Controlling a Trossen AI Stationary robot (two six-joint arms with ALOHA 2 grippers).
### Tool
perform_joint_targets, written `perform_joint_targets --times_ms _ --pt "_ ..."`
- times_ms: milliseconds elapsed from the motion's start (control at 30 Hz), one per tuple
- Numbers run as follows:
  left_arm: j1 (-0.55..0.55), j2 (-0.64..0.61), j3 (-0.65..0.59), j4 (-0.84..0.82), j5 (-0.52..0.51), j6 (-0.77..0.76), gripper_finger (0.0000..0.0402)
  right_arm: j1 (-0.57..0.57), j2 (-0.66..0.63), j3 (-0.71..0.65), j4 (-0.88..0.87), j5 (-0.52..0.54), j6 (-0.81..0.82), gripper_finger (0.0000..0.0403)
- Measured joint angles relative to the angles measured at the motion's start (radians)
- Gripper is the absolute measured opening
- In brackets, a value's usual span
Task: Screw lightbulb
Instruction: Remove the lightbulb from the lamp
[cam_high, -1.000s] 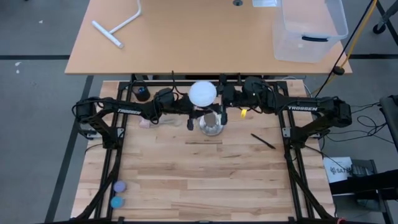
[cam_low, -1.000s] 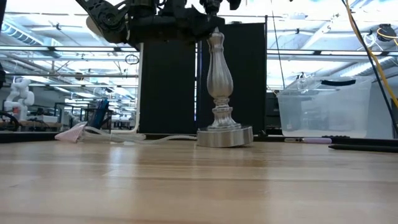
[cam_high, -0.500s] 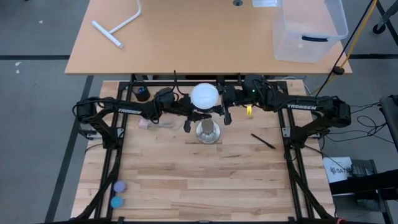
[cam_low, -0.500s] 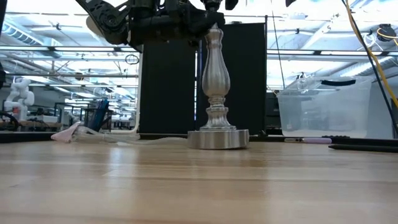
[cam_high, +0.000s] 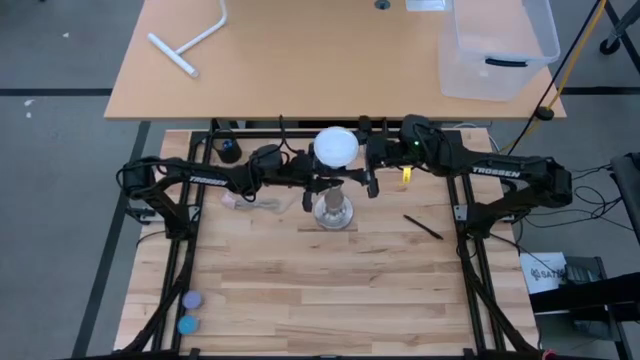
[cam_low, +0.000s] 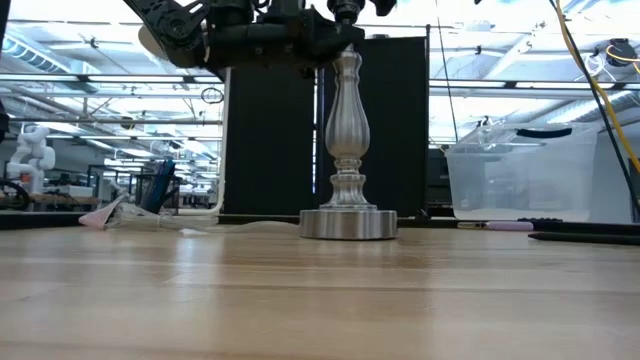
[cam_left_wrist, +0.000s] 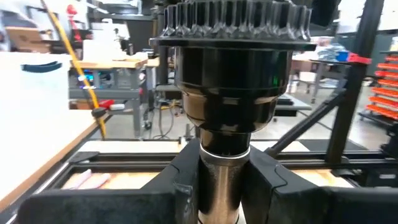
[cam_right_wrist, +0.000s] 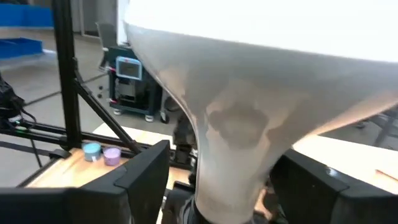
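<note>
The white lightbulb (cam_high: 336, 147) is high over the middle of the table's far part, right by the top of the upright metal post (cam_low: 348, 130). The post stands on its round base (cam_high: 333, 212) on the wooden table. My right gripper (cam_high: 362, 158) is opening around the bulb. My left gripper (cam_high: 322, 185) is shut on the post. The globe hides the post's black top (cam_left_wrist: 227, 93) from above, and whether the bulb's base meets it cannot be told. My left gripper pinches the post's thin metal neck (cam_left_wrist: 224, 174) just under the black top, between its two fingers (cam_left_wrist: 180, 186). The fingers come level from the table's left and lie across the post. The post stands upright with its base on the table. My right gripper's open fingers stand either side of the bulb's tapering pale neck (cam_right_wrist: 230, 155) below the globe. The fingers come level from the table's right. The bulb is upright, globe up, clear of the table.
A black pen (cam_high: 422, 227) lies right of the post. A clear wrapper (cam_high: 245, 198) lies to its left, and two small caps (cam_high: 188, 312) lie at the near left. A clear plastic bin (cam_high: 495, 50) and a white T-shaped pipe (cam_high: 190, 40) are on the far table.
The post has slid a little toward the table's left and near edge with my left gripper, and its base now lies flat. My right gripper has carried the bulb slightly toward the right and far side.
</note>
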Motion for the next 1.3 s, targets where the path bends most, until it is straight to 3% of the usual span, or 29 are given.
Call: perform_joint_targets --times_ms 367,533,600,700,833,1300 --pt "-0.025 0.000 -0.002 -0.009 -0.236 0.003 0.0073 0.002 -0.064 0.001 -0.145 0.148 -0.044 0.0257" --pt "-0.040 0.000 -0.002 -0.011 -0.345 0.012 0.0073 0.032 -0.056 0.001 -0.149 0.366 -0.064 0.0256" --pt "-0.043 0.000 -0.002 -0.011 -0.369 0.016 0.0073 0.047 -0.052 0.001 -0.120 0.391 -0.066 0.0256" --pt "-0.045 0.000 -0.002 -0.011 -0.388 0.019 0.0073 0.075 -0.035 0.002 -0.068 0.423 -0.052 0.0256" --pt "-0.045 0.000 -0.002 -0.010 -0.416 0.019 0.0073 0.096 0.002 0.002 -0.040 0.548 -0.044 0.0256" --pt "-0.048 0.000 -0.002 -0.014 -0.427 0.029 0.0073 0.103 0.074 0.002 0.167 0.601 -0.010 0.0253"
